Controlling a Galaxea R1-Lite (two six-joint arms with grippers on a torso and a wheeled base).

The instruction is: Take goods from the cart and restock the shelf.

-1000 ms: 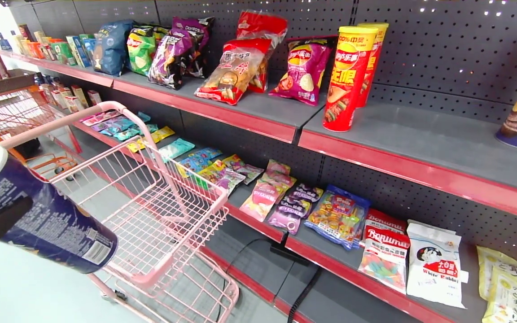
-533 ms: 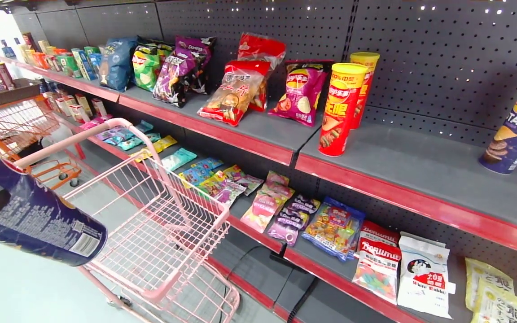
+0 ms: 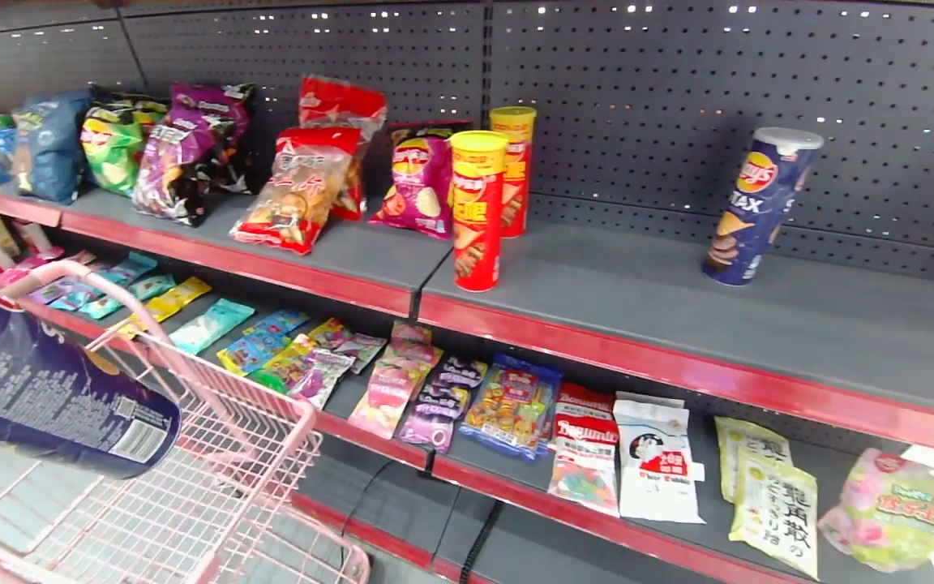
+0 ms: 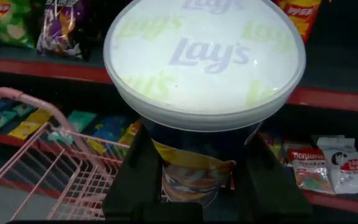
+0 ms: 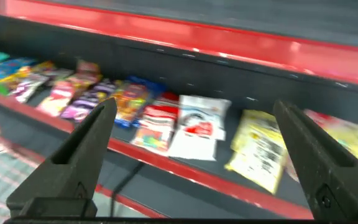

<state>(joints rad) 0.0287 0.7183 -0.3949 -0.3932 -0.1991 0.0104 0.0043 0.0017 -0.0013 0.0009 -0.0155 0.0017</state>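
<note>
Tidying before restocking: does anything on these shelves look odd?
Nothing looks spilled or torn. Loose black cords dangle from the front of the red-edged lower shelf, below the candy packets.

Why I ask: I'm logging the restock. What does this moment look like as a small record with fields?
left hand: shut on dark blue chip can, at the pink cart
right hand: open, empty, facing the lower shelf
upper shelf: standing blue can upright, right of two red-and-yellow cans, bare space between
lower shelf goods: candy packets lying flat
</note>
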